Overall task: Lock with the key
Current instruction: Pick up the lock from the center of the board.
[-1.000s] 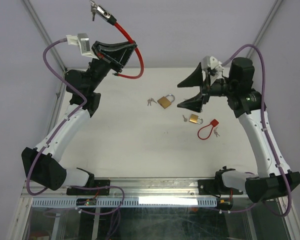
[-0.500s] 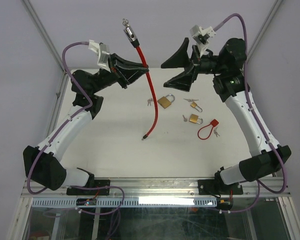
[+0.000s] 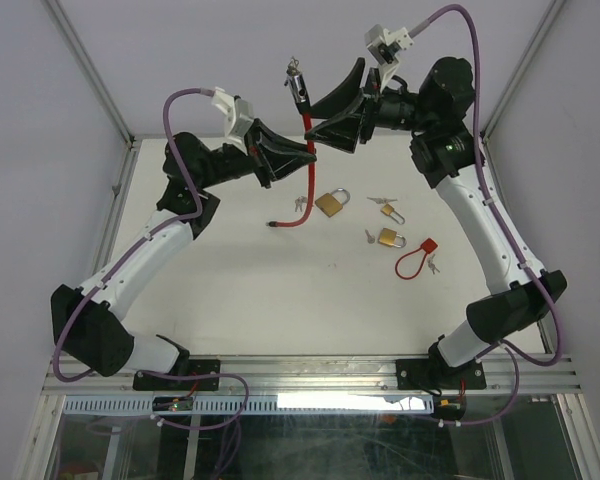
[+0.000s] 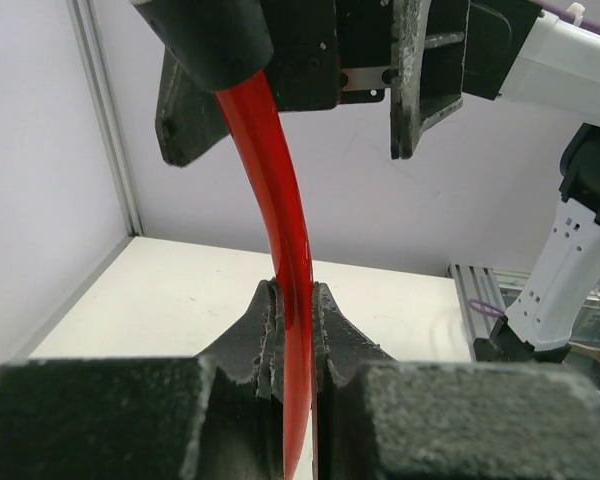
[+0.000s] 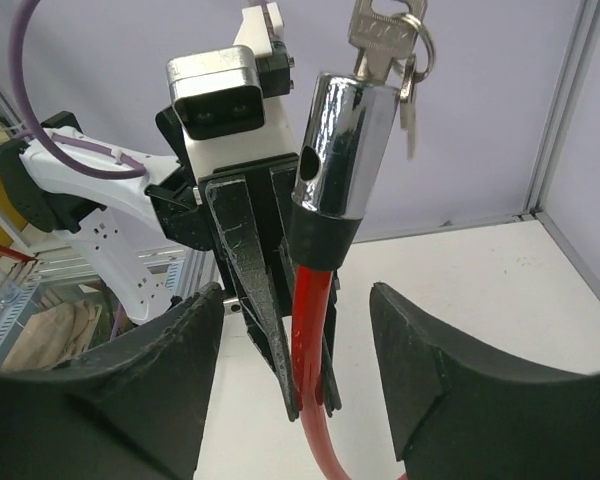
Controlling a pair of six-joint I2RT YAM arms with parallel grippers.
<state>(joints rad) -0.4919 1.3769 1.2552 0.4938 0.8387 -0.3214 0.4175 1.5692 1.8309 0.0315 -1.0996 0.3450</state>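
A red cable lock (image 3: 304,180) hangs upright, and my left gripper (image 3: 306,150) is shut on its cable (image 4: 292,250). Its chrome lock cylinder (image 5: 338,140) stands at the top, with a bunch of keys (image 5: 385,35) stuck in it. The cable's free end (image 3: 273,224) hangs well above the table. My right gripper (image 5: 295,300) is open. Its fingers (image 5: 170,370) straddle the cable just below the cylinder without touching it. In the left wrist view, the right gripper's fingers (image 4: 425,80) show above my shut left gripper (image 4: 293,310).
On the white table lie a brass padlock (image 3: 330,203) with keys beside it, a smaller brass padlock (image 3: 388,237), loose keys (image 3: 384,206) and a small red cable lock (image 3: 415,258). Frame posts and walls stand close around the table.
The left arm has swung the cable lock rightward and turned it upright. The right arm has risen and moved left, so its fingers now stand either side of the cable.
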